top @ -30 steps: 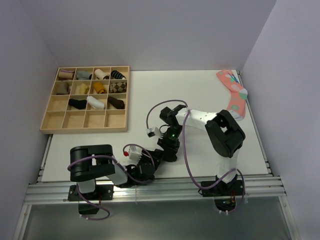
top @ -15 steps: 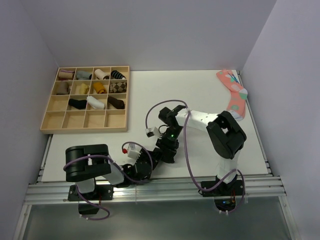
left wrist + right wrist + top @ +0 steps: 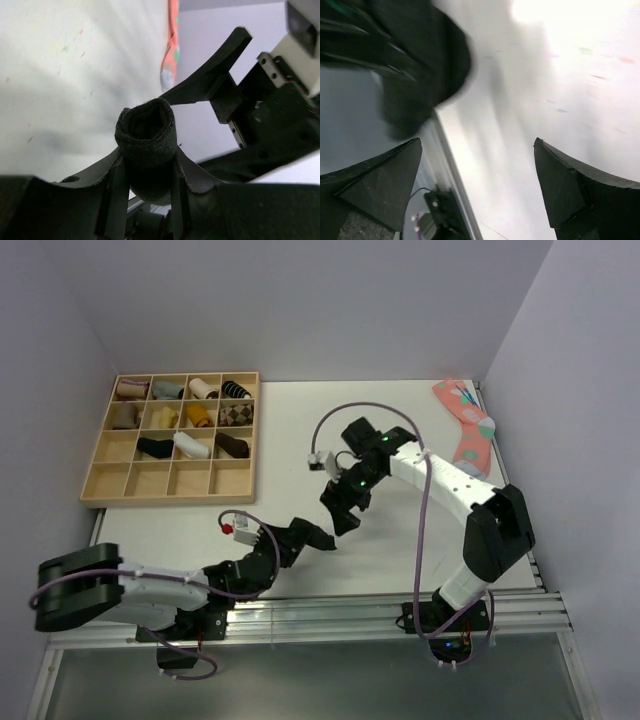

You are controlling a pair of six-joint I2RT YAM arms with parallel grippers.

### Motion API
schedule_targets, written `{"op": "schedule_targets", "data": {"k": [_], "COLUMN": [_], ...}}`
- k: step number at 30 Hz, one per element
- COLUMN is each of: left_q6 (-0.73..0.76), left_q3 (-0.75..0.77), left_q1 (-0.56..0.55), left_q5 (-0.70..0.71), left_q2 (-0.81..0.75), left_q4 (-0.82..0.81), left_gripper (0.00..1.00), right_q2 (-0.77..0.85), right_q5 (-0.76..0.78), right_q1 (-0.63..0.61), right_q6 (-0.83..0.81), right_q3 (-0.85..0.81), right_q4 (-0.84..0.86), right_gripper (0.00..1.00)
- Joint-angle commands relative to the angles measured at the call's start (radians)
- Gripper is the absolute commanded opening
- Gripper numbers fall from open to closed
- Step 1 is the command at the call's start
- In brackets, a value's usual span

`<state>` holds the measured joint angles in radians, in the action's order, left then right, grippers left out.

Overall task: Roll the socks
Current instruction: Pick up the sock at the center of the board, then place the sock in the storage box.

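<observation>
Left wrist: rolled black sock clamped in left end effector; right end effector apart.

White matte table, boxed in on three sides by plain pale lavender-grey walls: back wall, left wall, right wall. Aluminium rails ran along the near edge, with a grey floor below. Light was soft and even. A bright glare patch lay on the tabletop, which also carried faint coloured specks.
</observation>
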<state>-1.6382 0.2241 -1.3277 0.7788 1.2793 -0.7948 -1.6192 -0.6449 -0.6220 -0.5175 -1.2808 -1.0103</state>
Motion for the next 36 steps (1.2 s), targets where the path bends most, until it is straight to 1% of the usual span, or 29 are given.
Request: {"op": "schedule_targets", "data": {"k": [1, 2, 3, 4, 5, 6, 7, 8, 9, 10, 12, 13, 15, 16, 17, 18, 19, 21, 22, 24, 25, 29, 33, 36], "left_q6": [0.101, 0.168, 0.208, 0.3, 0.355, 0.417, 0.473, 0.536, 0.56, 0.59, 0.597, 0.6, 0.597, 0.589, 0.584, 0.58, 0.578, 0.589, 0.603, 0.62, 0.641, 0.672, 0.725, 0.752], "left_q3": [0.001, 0.003, 0.012, 0.049, 0.075, 0.105, 0.189, 0.233, 0.274, 0.341, 0.406, 0.44, 0.466, 0.489, 0.494, 0.501, 0.523, 0.555, 0.584, 0.601, 0.613, 0.638, 0.708, 0.736], "left_q1": [0.076, 0.112, 0.166, 0.3, 0.371, 0.448, 0.625, 0.719, 0.819, 0.995, 1.141, 1.236, 1.314, 1.381, 1.409, 1.464, 1.49, 1.535, 1.577, 1.614, 1.645, 1.716, 1.797, 1.826], "left_q5": [0.008, -0.018, -0.098, -0.131, -0.172, -0.276, -0.353, -0.422, -0.581, -0.66, -0.757, -0.821, -0.865, -0.877, -0.916, -0.929, -0.944, -0.977, -0.98, -1.013, -1.023, -1.035, -1.047, -1.041], "left_q2": [-0.176, -0.277, -0.329, -0.378, -0.461, -0.486, -0.501, -0.494, -0.477, -0.424, -0.359, -0.303, -0.25, -0.201, -0.177, -0.147, -0.091, -0.028, 0.036, 0.098, 0.156, 0.265, 0.366, 0.423], "left_q4": [0.198, 0.268, 0.308, 0.363, 0.403, 0.457, 0.491, 0.534, 0.537, 0.53, 0.517, 0.488, 0.444, 0.401, 0.37, 0.333, 0.292, 0.264, 0.243, 0.195, 0.165, 0.082, 0.101, 0.117], "left_gripper": [0.0, 0.0, 0.0, 0.0, 0.0, 0.01, 0.0, 0.0, 0.0, 0.0, 0.0, 0.0, 0.0, 0.0, 0.0, 0.0, 0.0, 0.01, 0.0, 0.0, 0.0, 0.0, 0.0, 0.0], "right_q2": [0.087, 0.1, 0.131, 0.149, 0.169, 0.208, 0.225, 0.251, 0.258, 0.268, 0.289, 0.295, 0.301, 0.303, 0.301, 0.305, 0.308, 0.321, 0.326, 0.334, 0.334, 0.326, 0.318, 0.309], "right_q5": [0.037, 0.05, 0.074, 0.097, 0.12, 0.145, 0.148, 0.152, 0.163, 0.165, 0.18, 0.179, 0.18, 0.168, 0.157, 0.151, 0.152, 0.146, 0.143, 0.137, 0.13, 0.113, 0.099, 0.091], "right_q1": [0.091, 0.108, 0.138, 0.151, 0.159, 0.172, 0.179, 0.185, 0.195, 0.199, 0.211, 0.215, 0.229, 0.241, 0.248, 0.254, 0.264, 0.275, 0.284, 0.303, 0.307, 0.35, 0.369, 0.37], "right_q6": [-0.009, -0.009, -0.01, -0.01, -0.006, -0.004, -0.007, -0.018, -0.024, -0.035, -0.035, -0.033, -0.03, -0.032, -0.032, -0.033, -0.029, -0.035, -0.038, -0.047, -0.064, -0.09, -0.102, -0.104], "right_q3": [-0.089, -0.11, -0.118, -0.12, -0.112, -0.106, -0.1, -0.092, -0.091, -0.091, -0.086, -0.084, -0.095, -0.1, -0.112, -0.115, -0.117, -0.107, -0.101, -0.085, -0.072, -0.055, -0.037, -0.031], "right_q4": [-0.034, -0.034, -0.034, -0.025, -0.014, -0.004, 0.005, 0.006, 0.004, -0.001, 0.01, 0.024, 0.035, 0.035, 0.035, 0.036, 0.051, 0.067, 0.088, 0.102, 0.108, 0.119, 0.133, 0.137], "right_gripper": [1.0, 1.0, 1.0, 1.0, 1.0, 1.0, 1.0, 1.0, 1.0, 1.0, 1.0, 1.0, 1.0, 1.0, 1.0, 1.0, 1.0, 1.0, 1.0, 1.0, 1.0, 1.0, 1.0, 1.0]}}
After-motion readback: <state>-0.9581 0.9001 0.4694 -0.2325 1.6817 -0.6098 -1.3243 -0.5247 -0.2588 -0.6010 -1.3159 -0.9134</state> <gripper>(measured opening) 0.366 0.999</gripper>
